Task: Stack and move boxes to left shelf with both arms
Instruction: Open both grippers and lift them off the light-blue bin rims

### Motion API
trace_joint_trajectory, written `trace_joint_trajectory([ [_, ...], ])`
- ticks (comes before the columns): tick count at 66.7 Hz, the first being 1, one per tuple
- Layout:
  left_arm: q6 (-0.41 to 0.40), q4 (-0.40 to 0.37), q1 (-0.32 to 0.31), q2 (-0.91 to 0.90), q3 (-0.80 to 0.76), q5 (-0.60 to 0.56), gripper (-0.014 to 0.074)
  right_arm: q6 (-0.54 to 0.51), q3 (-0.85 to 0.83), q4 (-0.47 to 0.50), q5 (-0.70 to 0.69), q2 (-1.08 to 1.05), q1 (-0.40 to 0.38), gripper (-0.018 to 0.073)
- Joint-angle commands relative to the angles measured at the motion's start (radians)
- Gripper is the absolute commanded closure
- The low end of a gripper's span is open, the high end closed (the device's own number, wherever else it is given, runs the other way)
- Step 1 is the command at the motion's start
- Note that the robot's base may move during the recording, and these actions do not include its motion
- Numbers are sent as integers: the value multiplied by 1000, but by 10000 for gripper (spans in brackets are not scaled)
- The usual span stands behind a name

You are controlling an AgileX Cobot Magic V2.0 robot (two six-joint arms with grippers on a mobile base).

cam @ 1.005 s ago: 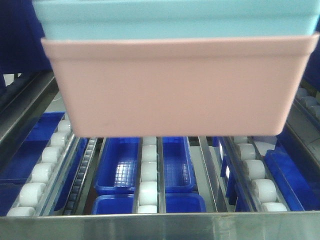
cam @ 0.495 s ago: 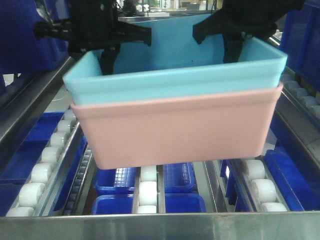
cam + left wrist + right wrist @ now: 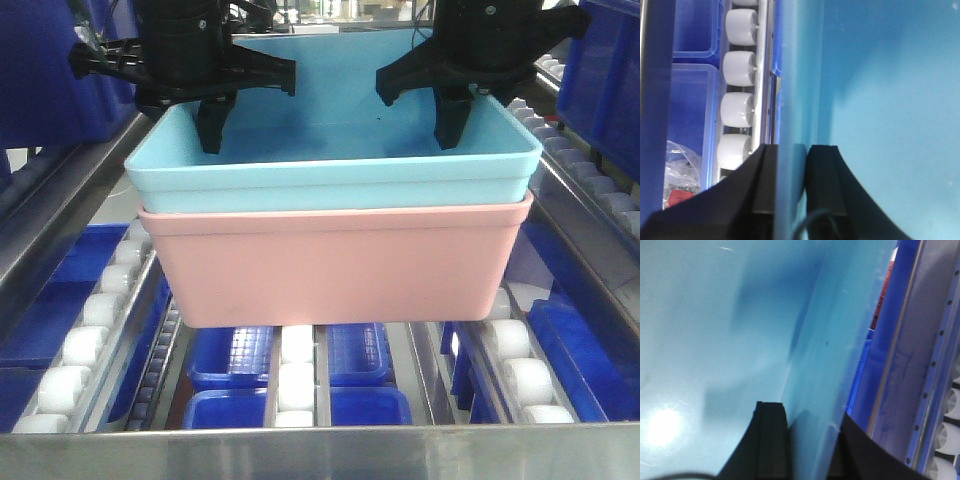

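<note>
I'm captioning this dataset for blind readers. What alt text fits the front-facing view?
A light blue bin nested in a salmon pink bin sits on a steel roller rack, each black gripper, left and right, clamping a side wall. Dark blue crates lie below.

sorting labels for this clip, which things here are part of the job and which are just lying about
Part of the job:
light blue box, nested in the pink box
left gripper and right gripper, each clamped on a blue box wall
roller shelf

Just lying about:
dark blue crates under the rails
crumpled plastic bag
</note>
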Motion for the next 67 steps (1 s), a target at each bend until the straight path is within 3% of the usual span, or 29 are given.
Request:
trace_joint_trajectory([
  [1,1,-29,-11,-38,-34,-104,466,-31,-36,30,-109,-50,22,416],
  [16,1,-32,-11,-38,-34,-102,115,-31,-36,21,-68,-50,22,38],
  [22,1,-34,-11,-38,-43,-72,17,-31,-36,18,-58,-50,22,-43],
  [32,4,-34,-11,-38,-77,-2,11,-22,-36,18,-46,-53,22,-54],
  [46,67,-34,-13,-38,-161,110,11,-21,-38,10,-29,-86,21,-54],
  [67,107,-39,-21,-89,-200,187,11,-20,-38,-23,21,-180,-9,-54],
])
